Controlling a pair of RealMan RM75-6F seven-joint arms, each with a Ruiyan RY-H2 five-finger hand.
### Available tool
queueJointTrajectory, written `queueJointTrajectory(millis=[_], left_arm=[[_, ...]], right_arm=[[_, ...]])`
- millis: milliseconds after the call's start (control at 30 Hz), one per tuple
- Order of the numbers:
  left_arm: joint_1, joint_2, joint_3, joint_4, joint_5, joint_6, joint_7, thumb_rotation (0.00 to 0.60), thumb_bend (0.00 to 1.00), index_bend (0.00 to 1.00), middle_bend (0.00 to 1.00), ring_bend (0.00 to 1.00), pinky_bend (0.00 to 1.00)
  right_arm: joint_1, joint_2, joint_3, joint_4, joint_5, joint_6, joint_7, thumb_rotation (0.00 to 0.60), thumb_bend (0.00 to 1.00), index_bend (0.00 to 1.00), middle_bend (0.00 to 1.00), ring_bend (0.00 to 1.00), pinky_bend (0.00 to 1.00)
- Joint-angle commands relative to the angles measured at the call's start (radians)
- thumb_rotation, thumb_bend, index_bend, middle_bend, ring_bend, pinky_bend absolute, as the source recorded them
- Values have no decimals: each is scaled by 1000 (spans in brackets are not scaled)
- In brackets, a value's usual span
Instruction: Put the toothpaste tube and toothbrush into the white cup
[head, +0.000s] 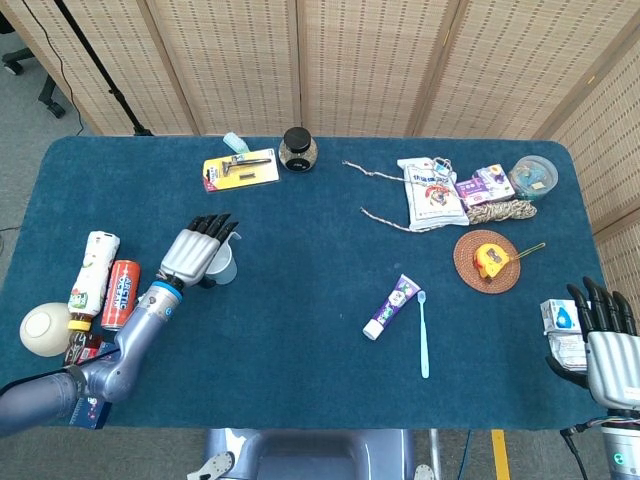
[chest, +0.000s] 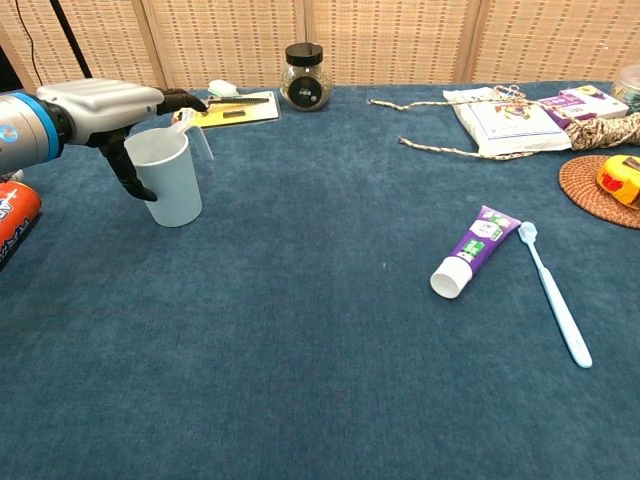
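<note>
Reaching over the white cup (chest: 170, 178), your left hand (head: 193, 250) is hovering with flat fingers above its rim and the thumb down beside its wall; whether it is touching the cup, you cannot tell. The cup is standing upright at 9 o'clock of the table (head: 300, 330). The toothpaste tube (chest: 470, 250) is lying at 4 o'clock, cap toward you, its long axis running near-to-far, print too small to read. The toothbrush (chest: 553, 292) is lying just right of it, bristles at the far end. Open cloth is stretching between cup and tube. Your right hand (head: 604, 345) is resting unclenched, holding nothing, at the near right edge.
</note>
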Motion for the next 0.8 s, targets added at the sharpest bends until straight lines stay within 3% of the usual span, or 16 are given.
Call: queueJointTrajectory(millis=[33, 333, 800], left_arm=[[-1, -13, 8, 5, -6, 29, 24, 600, 23, 29, 93, 127, 217], [1, -17, 12, -12, -14, 74, 42, 600, 65, 219, 251, 247, 312], [6, -35, 23, 12, 6, 121, 33, 600, 115, 321, 340, 365, 377]], right_arm=[[0, 0, 0, -1, -1, 0, 1, 600, 0, 0, 0, 0, 0], [0, 3, -2, -4, -2, -1, 5, 600, 0, 0, 0, 0, 0], [0, 5, -3, -5, -1, -2, 6, 600, 0, 0, 0, 0, 0]])
